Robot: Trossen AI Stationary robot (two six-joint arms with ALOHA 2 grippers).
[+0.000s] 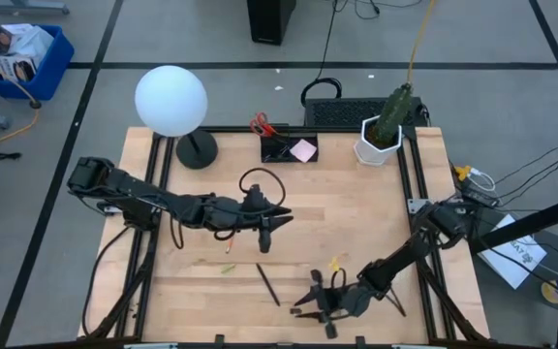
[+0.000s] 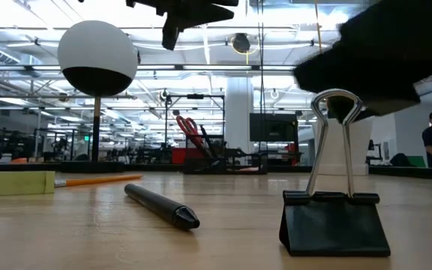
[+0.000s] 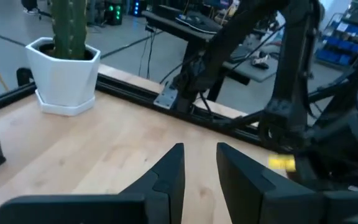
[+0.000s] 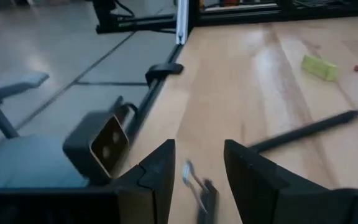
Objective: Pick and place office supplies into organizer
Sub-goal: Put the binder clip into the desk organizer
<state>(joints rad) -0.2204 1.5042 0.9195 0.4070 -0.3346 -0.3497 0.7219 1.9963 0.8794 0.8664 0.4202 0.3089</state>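
Observation:
A black binder clip (image 2: pixel 334 217) stands on its jaw edge on the table near the front edge, wire handles up. My right gripper (image 4: pixel 199 155) is open and low over it, one finger on either side of the clip's handles (image 4: pixel 194 177); I see no touch. In the high view it (image 1: pixel 296 302) points toward the table's left. My left gripper (image 1: pixel 277 229) is only a little open and empty above the table's middle. A black pen (image 1: pixel 267 284) lies between them. The black organizer (image 1: pixel 289 147) at the far edge holds red-handled scissors (image 1: pixel 260 124) and a pink pad (image 1: pixel 303 150).
A white globe lamp (image 1: pixel 170 100) on a round black base (image 1: pixel 197 148) stands far left, and a white plant pot (image 1: pixel 381 141) far right. A small green piece (image 1: pixel 228 269) lies near the pen, and a yellow piece (image 1: pixel 334 263) is on my right gripper. An orange pencil (image 2: pixel 96 180) lies on the wood.

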